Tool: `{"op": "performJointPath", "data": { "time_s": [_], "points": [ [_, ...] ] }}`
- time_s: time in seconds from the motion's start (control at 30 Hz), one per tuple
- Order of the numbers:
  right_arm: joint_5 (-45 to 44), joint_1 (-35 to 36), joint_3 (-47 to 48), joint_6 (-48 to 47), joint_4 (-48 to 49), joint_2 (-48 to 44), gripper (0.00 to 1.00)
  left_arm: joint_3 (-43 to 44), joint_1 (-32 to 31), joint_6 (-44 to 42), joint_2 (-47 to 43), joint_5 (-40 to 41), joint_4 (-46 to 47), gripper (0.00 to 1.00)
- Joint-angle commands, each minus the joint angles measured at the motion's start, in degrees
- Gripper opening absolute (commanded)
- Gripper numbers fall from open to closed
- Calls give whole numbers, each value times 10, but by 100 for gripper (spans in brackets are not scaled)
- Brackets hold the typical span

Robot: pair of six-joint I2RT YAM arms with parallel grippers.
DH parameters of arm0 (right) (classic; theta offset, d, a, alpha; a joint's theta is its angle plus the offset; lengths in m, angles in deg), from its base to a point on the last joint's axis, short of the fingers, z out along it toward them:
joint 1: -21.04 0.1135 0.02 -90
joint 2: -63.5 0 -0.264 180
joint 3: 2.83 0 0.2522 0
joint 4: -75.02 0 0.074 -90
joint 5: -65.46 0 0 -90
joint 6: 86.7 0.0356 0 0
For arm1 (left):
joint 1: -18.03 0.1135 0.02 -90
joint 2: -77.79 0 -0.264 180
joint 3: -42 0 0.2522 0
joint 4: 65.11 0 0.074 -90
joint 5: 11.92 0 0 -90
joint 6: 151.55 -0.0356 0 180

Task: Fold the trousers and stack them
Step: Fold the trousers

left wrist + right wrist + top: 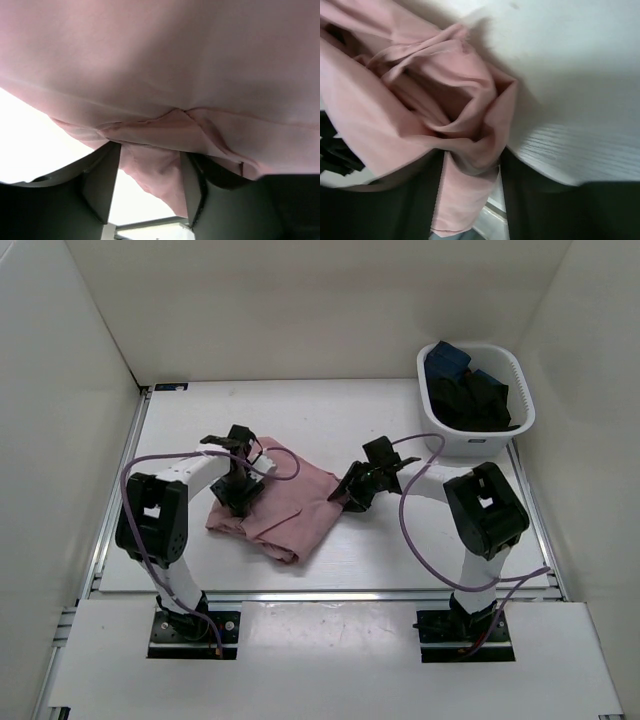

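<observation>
The left gripper (238, 490) sits low over the left part of the trousers (290, 510), which lie on the table (420, 540) between the two arms as a compact, several-layered pink bundle. Its wrist view looks down on the cloth, with bright table showing beneath. That suggests this side lies on the surface. A fold hangs between the fingers (102, 185), but light shows in the gap beside it. I cannot tell whether the jaws are actually clamped on it or merely standing around it.

In the middle, the bundle's near corner points toward the arm bases. It looks roughly squared, not yet neat.

The right gripper (352, 495) is at the bundle's right edge. In its wrist view, bunched, crumpled cloth fills the space between the fingers and trails down past them, so it reads as closing on the trousers. Working at both ends at once makes sense for thin fabric — one arm alone would drag it rather than fold it.

Far right, at the back corner, a white basket (478, 445) holds dark clothes (465, 390), well apart from the work. The fold appears well along. The stacking is not yet done.
</observation>
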Motion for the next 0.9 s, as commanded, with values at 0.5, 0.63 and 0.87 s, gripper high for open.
{"op": "performJointPath", "data": {
  "time_s": [0.5,0.63,0.87],
  "points": [
    [97,-120,548,-340,-410,253,78,68,19,34,-93,-142,-43,84],
    [79,-140,442,-328,-338,170,88,74,19,51,-72,-160,-37,85],
    [25,-135,217,-296,-258,-3,92,79,24,63,-79,-146,-37,85]
  ]
}}
